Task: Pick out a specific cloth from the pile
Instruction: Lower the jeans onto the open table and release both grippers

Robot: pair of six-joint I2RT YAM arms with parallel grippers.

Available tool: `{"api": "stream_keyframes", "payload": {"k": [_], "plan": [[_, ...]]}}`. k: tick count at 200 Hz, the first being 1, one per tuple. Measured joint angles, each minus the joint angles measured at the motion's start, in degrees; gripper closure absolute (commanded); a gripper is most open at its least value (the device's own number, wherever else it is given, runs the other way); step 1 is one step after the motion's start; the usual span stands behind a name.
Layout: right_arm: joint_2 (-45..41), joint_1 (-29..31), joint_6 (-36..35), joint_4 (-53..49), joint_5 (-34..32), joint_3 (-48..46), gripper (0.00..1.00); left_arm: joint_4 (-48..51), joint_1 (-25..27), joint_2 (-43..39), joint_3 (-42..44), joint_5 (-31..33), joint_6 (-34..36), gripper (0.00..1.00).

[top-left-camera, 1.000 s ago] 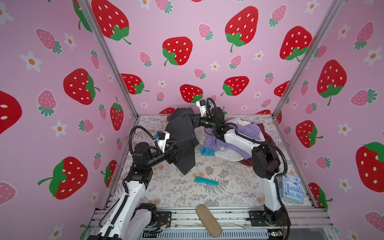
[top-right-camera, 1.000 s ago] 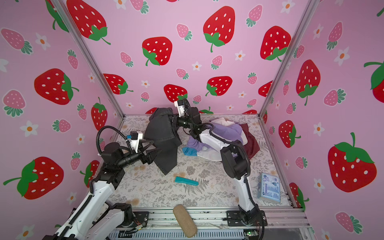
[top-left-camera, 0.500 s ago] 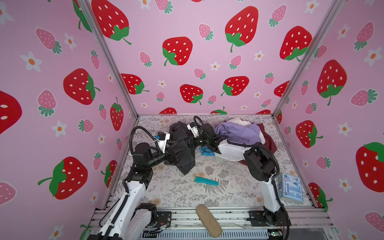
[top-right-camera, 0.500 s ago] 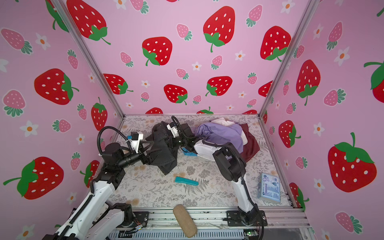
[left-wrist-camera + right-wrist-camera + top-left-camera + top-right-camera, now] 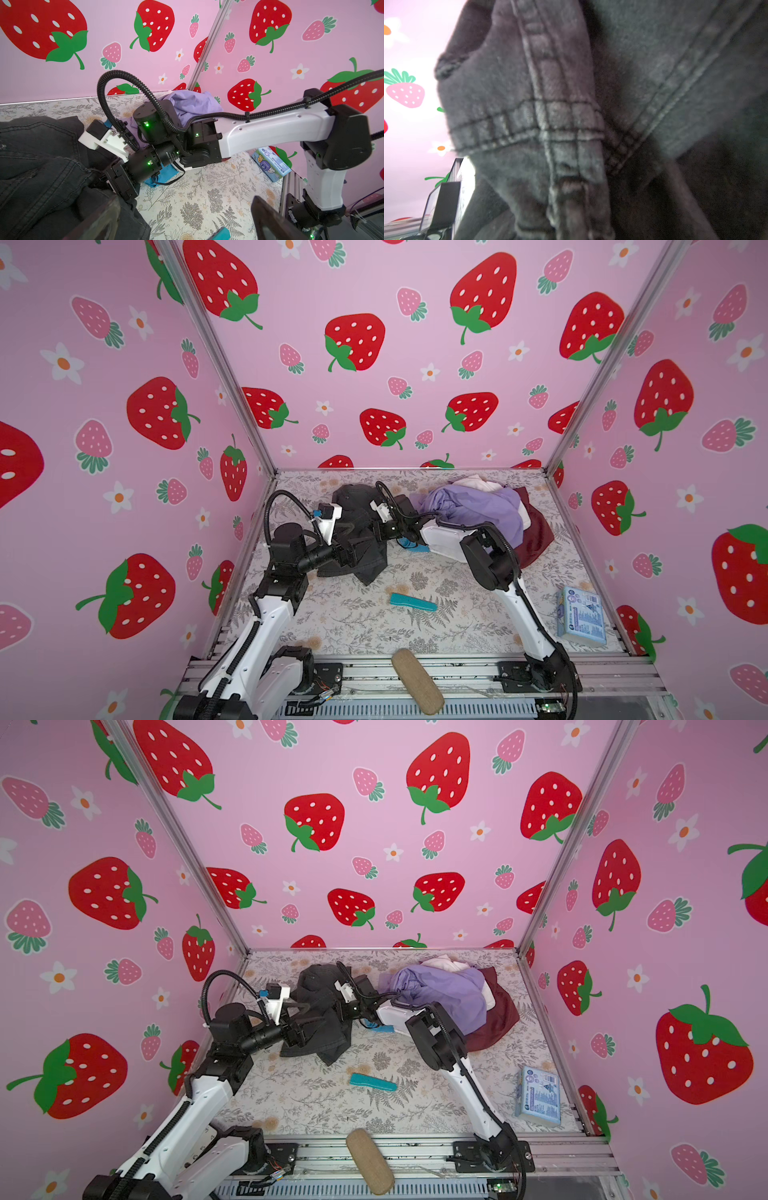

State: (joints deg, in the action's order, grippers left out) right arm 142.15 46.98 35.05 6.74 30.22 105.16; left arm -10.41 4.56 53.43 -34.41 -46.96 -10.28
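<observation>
Two logged | left pincer (image 5: 185, 222) spread (touching cloth (image 5: 41, 166)) | right pincer (image 5: 110, 179): seemingly buried, cannot tell

I've got the right arm (image 5: 270, 128) up in the left wrist view: glossy white shell links, chunky black joint housings, small green lights glowing on several. A ribbed black cable hose (image 5: 116, 83) runs along it, cinched with black ties. Its wrist camera mount (image 5: 104, 141) is white plastic with silver screws and a blue plug. In both top views, lower left, the left arm (image 5: 270, 614) (image 5: 199, 1102) wears the same white and black. The left gripper (image 5: 185, 207) has flat dark fingers (image 5: 268, 220).
</observation>
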Motion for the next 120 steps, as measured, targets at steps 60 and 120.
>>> {"api": "stream_keyframes", "payload": {"k": [60,120], "plan": [[2.5,0.0,-0.9,-1.5,0.7,4.9,0.31,0.0,0.0,0.4,0.0,0.0,0.0,0.01],[-10.9,0.7,-5.6,-4.4,-4.4,-7.2,0.0,0.1,0.0,0.0,0.0,0.0,-0.1,0.01]]}}
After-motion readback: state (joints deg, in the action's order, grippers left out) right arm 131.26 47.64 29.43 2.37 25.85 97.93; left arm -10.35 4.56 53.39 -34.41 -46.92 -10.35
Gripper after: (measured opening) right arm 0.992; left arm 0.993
